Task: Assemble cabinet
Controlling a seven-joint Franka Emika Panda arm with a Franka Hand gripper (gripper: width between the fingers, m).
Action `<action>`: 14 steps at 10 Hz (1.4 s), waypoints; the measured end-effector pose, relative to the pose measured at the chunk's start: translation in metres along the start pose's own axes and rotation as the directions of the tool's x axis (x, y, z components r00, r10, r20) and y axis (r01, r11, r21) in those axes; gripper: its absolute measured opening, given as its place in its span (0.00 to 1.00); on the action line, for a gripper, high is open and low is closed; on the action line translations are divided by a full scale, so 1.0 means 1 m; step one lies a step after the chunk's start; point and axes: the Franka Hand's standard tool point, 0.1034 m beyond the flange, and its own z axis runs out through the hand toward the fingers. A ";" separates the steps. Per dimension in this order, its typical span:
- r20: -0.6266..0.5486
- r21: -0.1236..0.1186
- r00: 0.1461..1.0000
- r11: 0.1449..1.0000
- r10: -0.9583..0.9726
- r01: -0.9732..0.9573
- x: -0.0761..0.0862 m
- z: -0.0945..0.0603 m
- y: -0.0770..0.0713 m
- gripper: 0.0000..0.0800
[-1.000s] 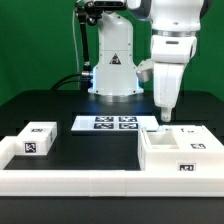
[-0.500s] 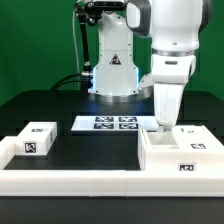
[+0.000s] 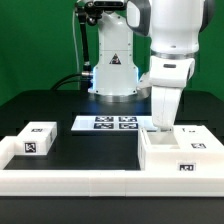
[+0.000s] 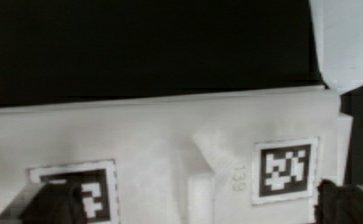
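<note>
White cabinet: it sits directly beneath the gripper with its open top facing up. In the wrist view its tagged face spans the space ahead of the fingers.
Gripper: it points straight down with its tips level with the cabinet's rear wall. Whether they touch the wall cannot be told.
Fingers: they are spread wide, one tip at each edge of the tagged surface, with nothing between them.
Change: within the last second the gripper has sunk from clearly above the cabinet to its rim.
Meaning: this looks like the end of an approach, probably to grip or nudge the rear wall. Closing has not begun.
Loose white block: it lies well apart from the gripper, toward the exterior view's left, and is untouched.
Marker board: it lies flat on the table, beside the gripper and slightly behind it.
Risk: a misaligned descent could press down on the wall instead of straddling it.
</note>
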 end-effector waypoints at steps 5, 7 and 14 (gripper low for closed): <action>-0.116 -0.166 0.992 0.986 -0.051 0.031 0.020 0.002 -0.009 0.81; -0.114 -0.162 0.992 0.986 -0.047 0.028 0.016 0.003 -0.007 0.81; -0.115 -0.153 0.993 0.988 -0.035 0.017 0.006 0.009 -0.005 0.69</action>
